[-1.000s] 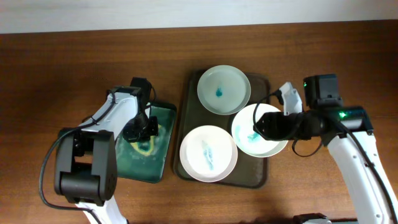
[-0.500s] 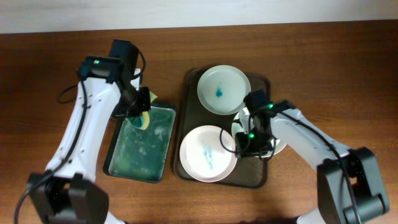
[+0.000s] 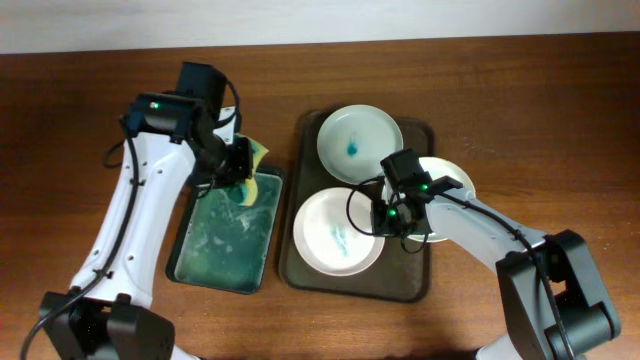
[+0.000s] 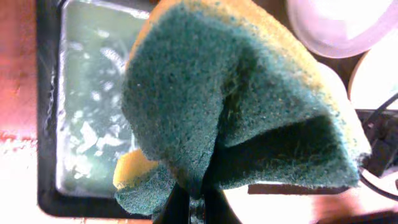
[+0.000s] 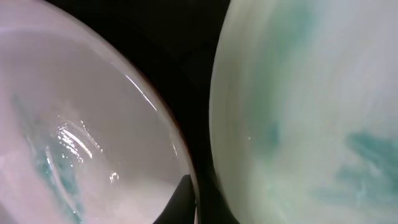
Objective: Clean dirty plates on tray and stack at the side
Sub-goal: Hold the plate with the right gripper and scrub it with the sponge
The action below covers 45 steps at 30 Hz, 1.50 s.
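Note:
Three white plates lie on the dark tray point(image 3: 402, 276): a far one point(image 3: 360, 143), a front one point(image 3: 335, 232) with teal streaks, and a right one point(image 3: 452, 186) partly under my right arm. My right gripper point(image 3: 390, 218) sits low between the front and right plates. In the right wrist view its jaws point(image 5: 198, 202) are shut on the thin rim of the streaked front plate point(image 5: 81, 124), with the right plate point(image 5: 311, 93) close beside. My left gripper point(image 3: 243, 166) is shut on a folded yellow-and-green sponge point(image 4: 236, 106), above the basin's far right corner.
A green basin point(image 3: 222, 286) of teal, foamy liquid stands left of the tray, its dark rim point(image 4: 46, 124) showing in the left wrist view. Bare brown table lies around both, with a pale wall edge at the back.
My right gripper has closed, moving off the right plate to the gap beside the front plate. My left arm has lifted the sponge out of the basin liquid toward the tray side.

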### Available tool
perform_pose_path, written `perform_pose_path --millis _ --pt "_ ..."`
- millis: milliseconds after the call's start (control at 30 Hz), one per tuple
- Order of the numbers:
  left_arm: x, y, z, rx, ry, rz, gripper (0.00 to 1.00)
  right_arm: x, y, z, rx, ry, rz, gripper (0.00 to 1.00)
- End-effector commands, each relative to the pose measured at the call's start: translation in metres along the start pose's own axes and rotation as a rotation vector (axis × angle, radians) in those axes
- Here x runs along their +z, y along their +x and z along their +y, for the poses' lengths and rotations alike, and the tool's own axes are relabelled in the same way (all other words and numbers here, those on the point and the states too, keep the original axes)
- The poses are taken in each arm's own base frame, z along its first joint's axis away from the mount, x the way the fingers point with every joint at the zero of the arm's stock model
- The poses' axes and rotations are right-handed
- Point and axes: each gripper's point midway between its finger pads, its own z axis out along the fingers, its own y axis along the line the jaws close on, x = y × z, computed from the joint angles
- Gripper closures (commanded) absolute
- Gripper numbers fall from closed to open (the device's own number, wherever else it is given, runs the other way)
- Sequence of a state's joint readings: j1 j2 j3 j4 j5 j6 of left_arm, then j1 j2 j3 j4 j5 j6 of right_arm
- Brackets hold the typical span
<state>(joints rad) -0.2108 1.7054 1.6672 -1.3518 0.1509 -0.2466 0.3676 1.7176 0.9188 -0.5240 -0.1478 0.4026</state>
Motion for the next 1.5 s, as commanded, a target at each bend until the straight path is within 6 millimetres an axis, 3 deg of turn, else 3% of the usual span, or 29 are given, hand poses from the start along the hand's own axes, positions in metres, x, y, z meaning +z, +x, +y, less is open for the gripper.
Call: perform_pose_path --millis 0,167,233,533,733,800,867,1033,1133,1200,1333,1467 --pt "0.008 -0.002 -0.028 0.007 0.048 -0.038 1.00 0.002 -0.009 -0.024 0.055 0.130 -0.056 0.96" --pt "0.066 0.018 -0.049 -0.074 0.093 0.007 1.00 0.001 -0.012 -0.031 0.066 0.171 -0.076 0.96" --pt "0.091 0.029 -0.071 -0.060 0.209 0.029 1.00 0.001 -0.012 -0.031 0.048 0.170 -0.077 0.95" --pt "0.175 0.062 -0.139 -0.008 0.390 0.187 1.00 0.001 -0.012 -0.031 0.045 0.171 -0.074 0.96" --pt "0.227 0.072 -0.148 -0.100 0.418 0.300 1.00 0.001 -0.012 -0.031 0.042 0.172 -0.074 0.96" --pt "0.231 0.072 -0.143 -0.113 0.372 0.316 1.00 0.001 -0.012 -0.031 0.029 0.172 -0.072 0.96" --pt "0.228 0.063 -0.121 -0.120 0.210 0.279 1.00 0.001 -0.012 -0.031 0.026 0.172 -0.072 0.96" --pt "0.187 0.023 -0.063 -0.039 -0.219 0.137 1.00 0.001 -0.011 -0.031 0.026 0.174 -0.069 0.96" --pt "0.182 0.015 -0.055 -0.032 -0.278 0.103 1.00 0.001 -0.010 -0.032 0.026 0.175 -0.066 0.96" --pt "0.188 0.015 -0.074 -0.035 -0.181 0.113 1.00 0.001 -0.010 -0.032 0.026 0.175 -0.066 0.96" --pt "0.191 0.037 -0.156 -0.031 0.235 0.269 1.00 0.001 -0.010 -0.032 0.023 0.176 -0.066 0.96" --pt "0.193 0.058 -0.185 -0.008 0.356 0.364 1.00 0.001 -0.010 -0.032 0.023 0.176 -0.065 0.95"
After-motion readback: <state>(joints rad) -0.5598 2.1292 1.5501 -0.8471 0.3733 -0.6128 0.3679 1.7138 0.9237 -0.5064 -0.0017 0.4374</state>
